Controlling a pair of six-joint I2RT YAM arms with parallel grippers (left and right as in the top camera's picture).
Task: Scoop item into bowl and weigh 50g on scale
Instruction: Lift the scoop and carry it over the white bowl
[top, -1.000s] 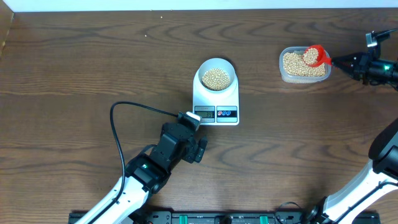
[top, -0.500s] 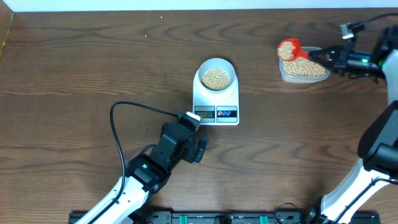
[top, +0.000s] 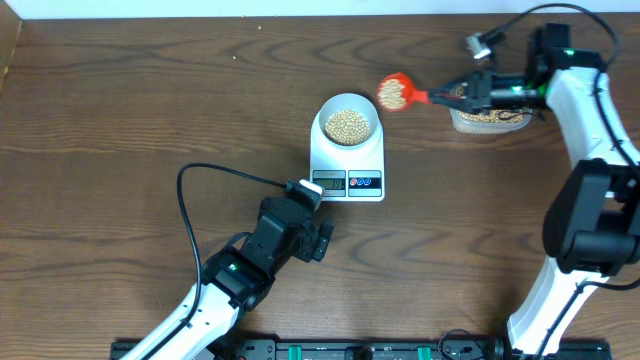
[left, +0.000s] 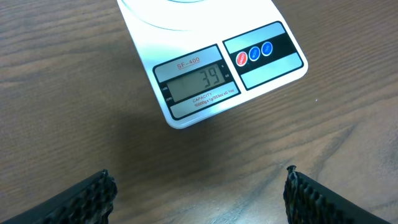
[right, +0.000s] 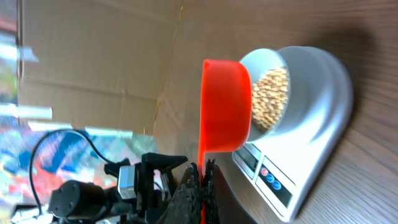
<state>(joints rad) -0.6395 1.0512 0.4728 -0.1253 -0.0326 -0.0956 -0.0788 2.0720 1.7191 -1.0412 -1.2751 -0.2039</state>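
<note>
Beans (top: 348, 125) fill the bowl (top: 349, 97), which stands on the scale (top: 370, 160) mid-tabletop. More lie in the clear tub (top: 492, 118) toward the far right corner. The right gripper (top: 468, 93) is clamped on the handle of a loaded red scoop (top: 395, 92), which hangs just beside the bowl's rim.

Left wrist: the left gripper (left: 199, 205) stands wide and empty near the scale's front edge, and the display (left: 198, 82) reads 39.

Right wrist: the scoop sits level beside the bowl. In my judgement it should be carried over the bowl's centre and tipped slowly so the beans trickle, because a full dump would likely overshoot.
</note>
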